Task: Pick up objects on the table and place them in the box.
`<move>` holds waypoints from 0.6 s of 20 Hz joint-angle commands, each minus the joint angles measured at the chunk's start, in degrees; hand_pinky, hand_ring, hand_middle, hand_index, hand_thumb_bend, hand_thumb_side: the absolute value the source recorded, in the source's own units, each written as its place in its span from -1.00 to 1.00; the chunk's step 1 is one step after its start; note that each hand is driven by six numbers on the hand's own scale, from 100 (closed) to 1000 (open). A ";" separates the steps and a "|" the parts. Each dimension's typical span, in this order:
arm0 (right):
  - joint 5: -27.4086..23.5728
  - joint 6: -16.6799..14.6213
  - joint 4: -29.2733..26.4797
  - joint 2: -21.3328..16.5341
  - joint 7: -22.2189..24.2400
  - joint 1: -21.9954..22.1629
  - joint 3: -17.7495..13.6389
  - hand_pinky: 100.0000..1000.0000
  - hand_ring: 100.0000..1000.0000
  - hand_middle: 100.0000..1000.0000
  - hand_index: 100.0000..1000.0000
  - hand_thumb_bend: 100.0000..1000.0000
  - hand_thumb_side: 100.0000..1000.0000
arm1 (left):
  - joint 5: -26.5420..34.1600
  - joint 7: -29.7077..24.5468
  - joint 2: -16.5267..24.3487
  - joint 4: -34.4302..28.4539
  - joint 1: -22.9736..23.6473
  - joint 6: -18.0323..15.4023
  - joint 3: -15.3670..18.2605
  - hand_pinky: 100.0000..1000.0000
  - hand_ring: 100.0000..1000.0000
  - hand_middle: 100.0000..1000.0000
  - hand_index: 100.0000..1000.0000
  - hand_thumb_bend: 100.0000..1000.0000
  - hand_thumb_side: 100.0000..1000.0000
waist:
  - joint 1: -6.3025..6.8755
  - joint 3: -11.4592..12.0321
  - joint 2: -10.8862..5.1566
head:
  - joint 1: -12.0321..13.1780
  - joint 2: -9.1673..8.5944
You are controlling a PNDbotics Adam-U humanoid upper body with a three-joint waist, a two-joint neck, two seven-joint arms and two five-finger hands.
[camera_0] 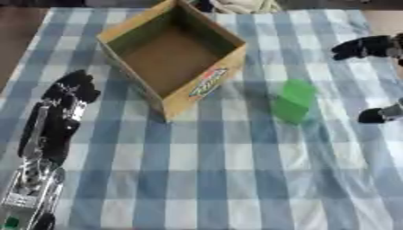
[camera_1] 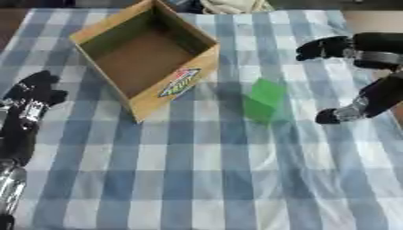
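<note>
An open cardboard box (camera_0: pixel 206 84) with a printed label on its front wall stands at the back middle of the checked cloth; its inside shows only bare brown bottom. A green block-shaped object (camera_1: pixel 264 101) lies on the cloth well to the right of the box's near corner. My right hand (camera_1: pixel 376 51) is at the right edge, open, with its fingers (camera_1: pixel 321 47) stretched out behind and to the right of the green object and its thumb (camera_1: pixel 340 114) lower down to the object's right, apart from it. Along the left edge is my left hand (camera_0: pixel 72 91), open above the cloth and holding nothing.
The blue and white checked cloth (camera_0: pixel 220 179) covers the table toward me. Something pale and crumpled (camera_0: pixel 240 5) lies at the far edge behind the box. Dark floor shows past the table's back left corner (camera_0: pixel 20 27).
</note>
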 commanded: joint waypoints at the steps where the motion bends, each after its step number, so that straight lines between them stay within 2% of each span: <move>1: 0.74 -0.05 2.07 -0.02 0.25 -2.31 -0.06 0.78 0.87 1.00 1.00 -0.02 0.15 | 0.05 -0.32 1.27 -0.55 -0.14 -0.06 -0.11 0.57 0.33 0.46 0.64 -0.09 0.04 | -0.04 -0.01 -1.16 | -0.22 0.31; 12: 2.77 -0.04 11.42 6.29 1.72 -8.45 1.43 0.76 0.86 0.99 1.00 -0.17 0.21 | -0.03 -1.04 1.13 -0.45 0.08 0.07 -0.28 0.57 0.34 0.46 0.65 -0.10 0.05 | 0.36 -0.14 -1.34 | -0.59 0.69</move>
